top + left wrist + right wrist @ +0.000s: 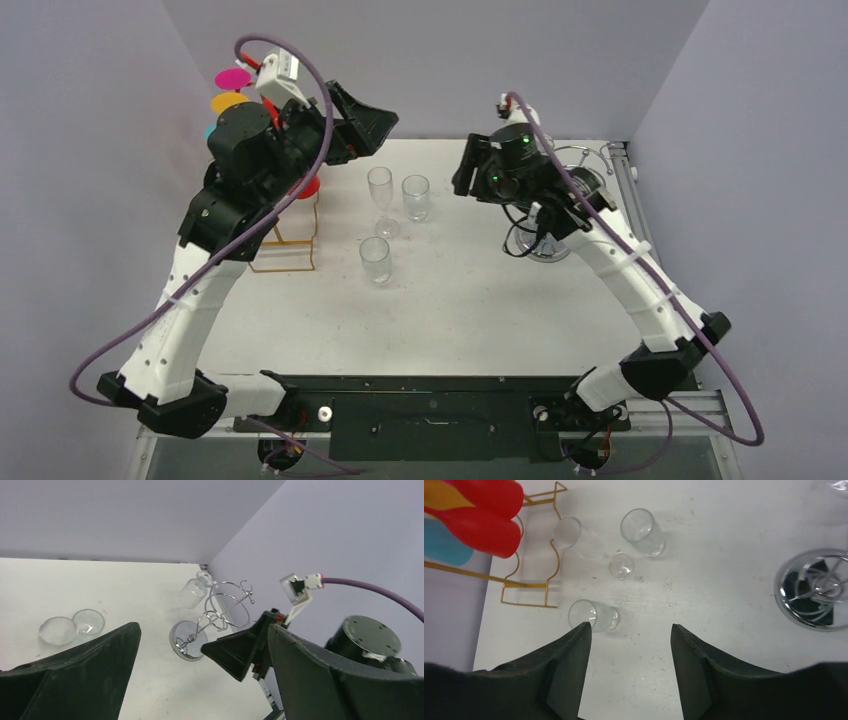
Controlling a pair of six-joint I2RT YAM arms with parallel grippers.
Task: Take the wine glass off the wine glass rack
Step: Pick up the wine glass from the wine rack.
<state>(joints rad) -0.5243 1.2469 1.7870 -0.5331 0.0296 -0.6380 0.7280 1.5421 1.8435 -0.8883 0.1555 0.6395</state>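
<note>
Right gripper (629,625): fingers apart, nothing between them, hovering over bare table. Left gripper (204,627): wide apart and empty, moving high by the red cups (484,530). The wine glass (380,190) stands upright mid-table, well apart from the chrome rack (789,600), so I'd call it off. A second clear glass (192,591) sits at the rack's far side; can't tell if it hangs on it. Main risk is your retreat: the right arm (620,260) sits right over the rack, so a low swing back probably clips the wires and tips rack and glass together. The near tumbler (376,260) is just beside the right gripper's finger in the wrist view, so drop or drift left and you bump it. The stemmed glass looks top-heavy, with the other tumbler (415,197) close by, so one nudge could start a chain. If the left arm drops, it lands on the gold wire stand (524,584). The table (450,310) is white, matte and lightly speckled, likely little grip for a sliding foot. The lavender walls (450,60) are tight on three sides, leaving little swing room.
</note>
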